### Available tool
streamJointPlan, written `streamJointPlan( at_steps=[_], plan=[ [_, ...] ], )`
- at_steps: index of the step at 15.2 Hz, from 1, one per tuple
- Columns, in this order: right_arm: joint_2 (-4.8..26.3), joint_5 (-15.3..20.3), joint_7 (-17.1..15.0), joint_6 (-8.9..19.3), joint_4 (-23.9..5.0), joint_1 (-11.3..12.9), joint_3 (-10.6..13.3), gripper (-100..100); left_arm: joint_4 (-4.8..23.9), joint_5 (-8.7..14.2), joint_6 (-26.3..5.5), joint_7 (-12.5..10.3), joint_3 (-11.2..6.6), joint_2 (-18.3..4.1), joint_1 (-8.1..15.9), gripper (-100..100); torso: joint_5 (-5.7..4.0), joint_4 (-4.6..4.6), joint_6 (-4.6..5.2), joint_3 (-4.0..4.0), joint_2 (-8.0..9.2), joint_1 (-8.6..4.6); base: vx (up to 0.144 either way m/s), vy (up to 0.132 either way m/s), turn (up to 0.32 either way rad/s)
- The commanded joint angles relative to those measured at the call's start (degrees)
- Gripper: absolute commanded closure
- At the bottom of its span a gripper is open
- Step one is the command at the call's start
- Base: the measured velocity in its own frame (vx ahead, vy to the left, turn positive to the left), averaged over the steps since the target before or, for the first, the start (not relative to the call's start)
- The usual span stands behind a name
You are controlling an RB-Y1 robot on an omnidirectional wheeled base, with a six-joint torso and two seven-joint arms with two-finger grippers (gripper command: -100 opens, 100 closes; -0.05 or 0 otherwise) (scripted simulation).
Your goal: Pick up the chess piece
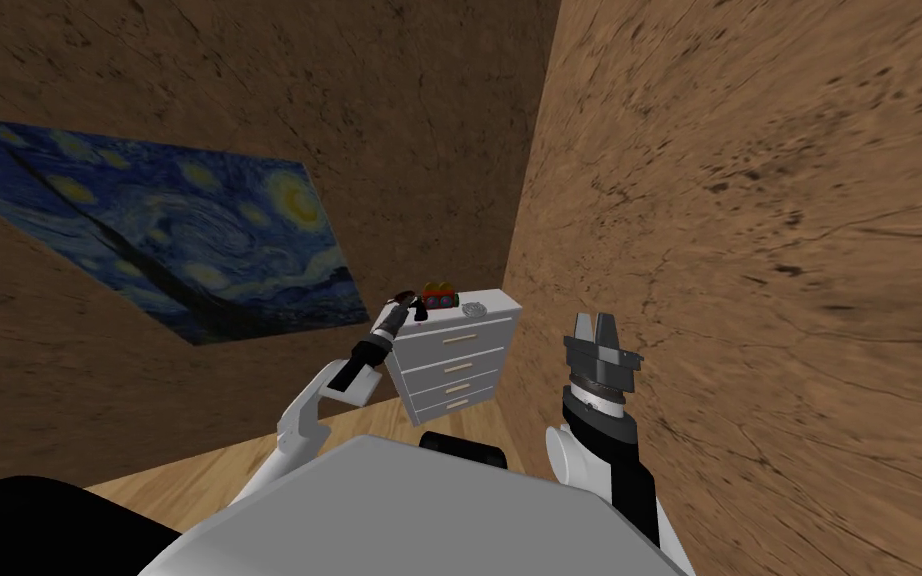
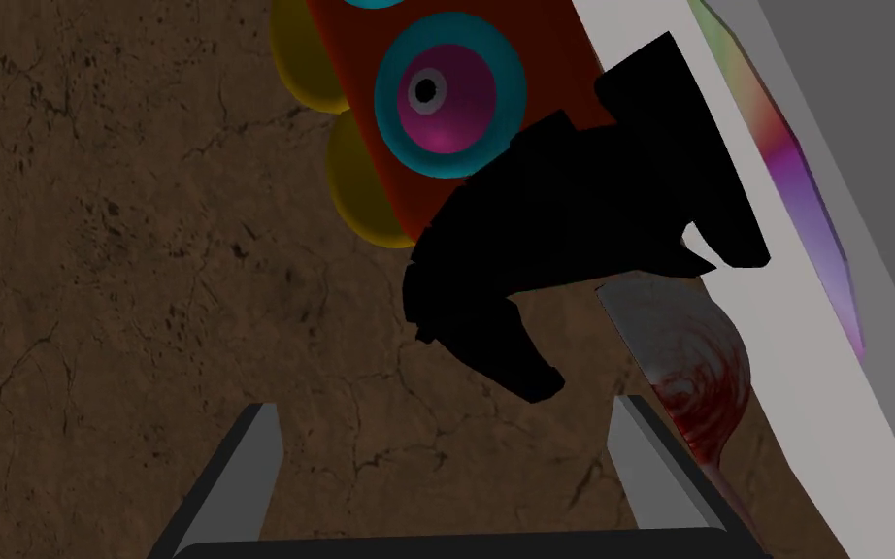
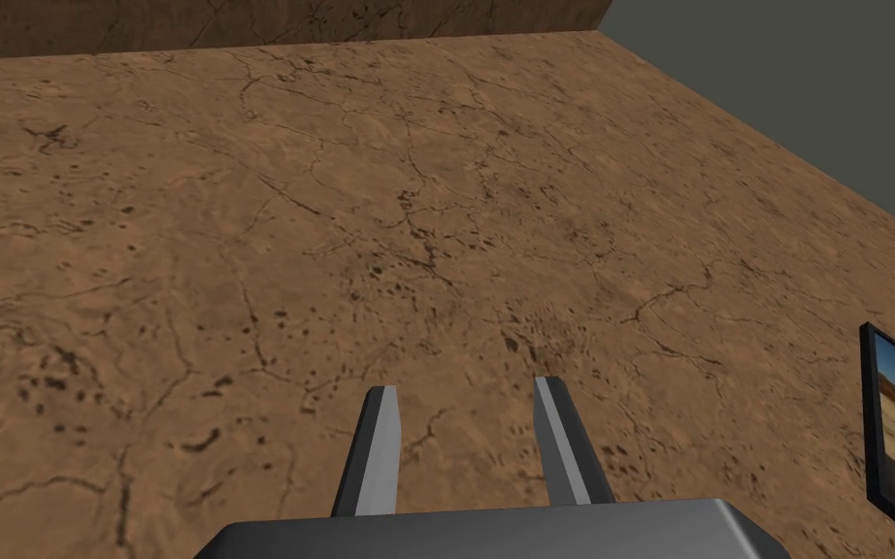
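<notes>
The chess piece (image 2: 572, 223) is a black, knight-like figure standing on the top of a white dresser (image 2: 727, 320). In the left wrist view it sits just past my left gripper (image 2: 447, 408), nearer one finger than the other. That gripper is open, with nothing between its fingers (image 2: 259, 456). In the head view the chess piece (image 1: 417, 308) is a small dark shape at the dresser's left end, where my left gripper (image 1: 406, 300) reaches. My right gripper (image 1: 596, 322) is raised beside the brown wall, its fingers (image 3: 381, 437) apart and holding nothing.
A red toy (image 2: 455, 87) with teal eyes and yellow wheels stands right behind the chess piece. A red-streaked spoon (image 2: 703, 364) lies beside it. A shiny disc (image 1: 474, 309) rests on the dresser (image 1: 459, 365), which stands in a corner of brown walls. A painting (image 1: 179, 240) hangs on the left.
</notes>
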State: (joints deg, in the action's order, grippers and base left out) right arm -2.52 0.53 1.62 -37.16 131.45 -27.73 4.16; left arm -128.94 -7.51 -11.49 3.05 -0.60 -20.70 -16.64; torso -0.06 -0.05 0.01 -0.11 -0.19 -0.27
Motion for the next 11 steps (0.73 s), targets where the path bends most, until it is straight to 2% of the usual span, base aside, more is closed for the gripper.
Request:
streamJointPlan(
  at_steps=[1,2,3,4,5,6,11],
  plan=[
    [0.0,0.0,0.0,0.0,0.0,0.0,0.0,0,0.5,-0.1,-1.9,0.3,-0.05,-0.2,0.4,-100,0.0,0.0,0.0,0.0,0.0,0.0,0.033,-0.059,-0.067],
    [0.0,0.0,0.0,0.0,0.0,0.0,0.0,0,0.6,-0.1,-2.5,0.4,-0.05,-0.2,0.6,-100,0.0,0.01,0.01,0.01,0.02,-0.01,0.028,-0.067,-0.057],
    [0.0,0.0,0.0,0.0,0.0,0.0,0.0,0,0.2,0.0,-1.7,0.2,-0.08,-0.3,0.4,-100,0.0,0.01,0.01,0.03,0.04,-0.03,0.016,-0.04,-0.014],
    [0.0,0.0,0.0,0.0,0.0,0.0,0.0,0,-1.4,0.3,-3.6,0.0,-0.31,-0.6,0.4,-100,0.0,0.02,-0.01,0.05,0.09,0.02,0.078,-0.006,-0.011],
    [0.0,0.0,0.0,0.0,0.0,0.0,0.0,0,-0.2,0.1,-2.5,0.2,-0.17,-0.4,0.5,-100,0.02,0.01,-0.01,0.0,-0.03,0.13,0.071,0.002,-0.007],
    [0.0,0.0,0.0,0.0,0.0,0.0,0.0,0,-0.4,0.2,-2.7,0.1,-0.21,-0.5,0.5,100,0.04,-0.01,-0.01,-0.03,-0.05,0.19,0.022,-0.001,0.001],
    [0.0,0.0,0.0,0.0,0.0,0.0,0.0,0,-0.5,0.2,-2.7,0.1,-0.18,-0.5,0.5,100,0.02,0.01,-0.01,0.05,0.1,0.19,0.003,0.0,0.002]
  ],
)
